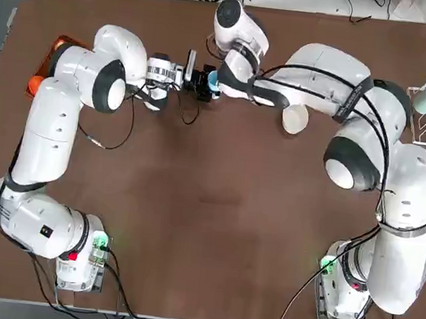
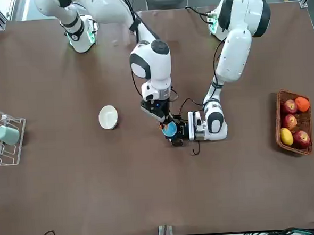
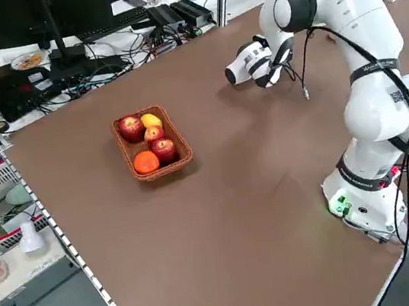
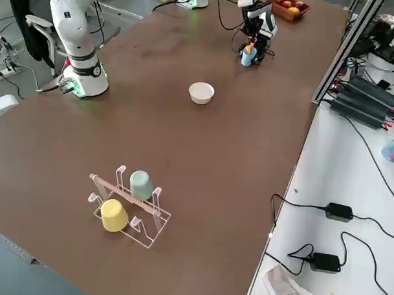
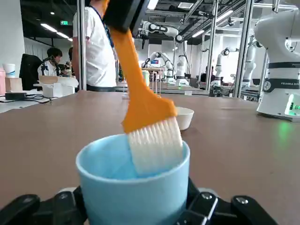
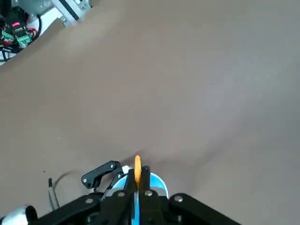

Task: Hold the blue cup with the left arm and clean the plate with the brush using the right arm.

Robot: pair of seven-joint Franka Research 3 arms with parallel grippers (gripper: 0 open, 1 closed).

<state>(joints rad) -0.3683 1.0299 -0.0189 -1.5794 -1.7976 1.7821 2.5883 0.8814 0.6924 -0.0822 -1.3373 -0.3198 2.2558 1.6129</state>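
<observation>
Left wrist view: downward-slanting right fingers [image 5: 123, 16] pinch the brush [image 5: 143, 101] at the blue cup [image 5: 136, 199] (left fingers [image 5: 67, 206] clasp it).

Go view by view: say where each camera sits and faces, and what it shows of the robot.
Top: overhead, looking down; both arms.
Front: across the table, facing the robot; both arms.
Left side: raised, looking diagonally down; arms, fruit basket.
Right side: raised, diagonal; arms, cup rack.
Left wrist: along its fingers; blue cup, brush.
Right wrist: its fingers, table.
Shared: both wrists show cup and brush.
</observation>
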